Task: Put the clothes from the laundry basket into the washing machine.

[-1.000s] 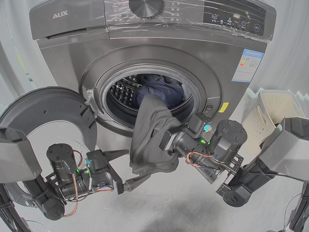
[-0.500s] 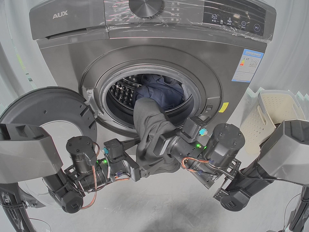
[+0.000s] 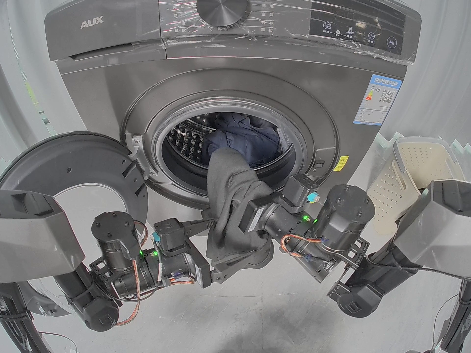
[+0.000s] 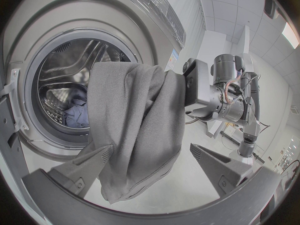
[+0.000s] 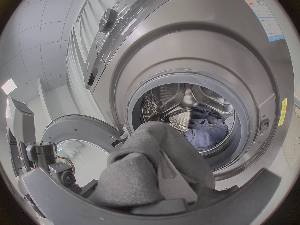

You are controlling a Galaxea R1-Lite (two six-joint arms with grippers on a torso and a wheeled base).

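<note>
Pale smooth floor [image 3: 274, 310] spreads beneath. From the right gripper [image 5: 164, 185], clamped on it, a soft matte grey knit garment [image 3: 230, 192] hangs limp in front of the porthole of the washing machine [image 3: 122, 84]. Released short, the slack cloth would likely fall outside or snag the lip. Its stitched hem [image 4: 137, 185] hangs between the parted jaws of the left gripper [image 4: 150, 153]. Beyond, navy clothes [image 3: 250, 140] lie in the perforated steel drum [image 3: 184, 140].

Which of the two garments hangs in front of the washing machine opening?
The grey garment, held up by the right gripper outside the drum; the blue garment lies wholly inside it.
</note>
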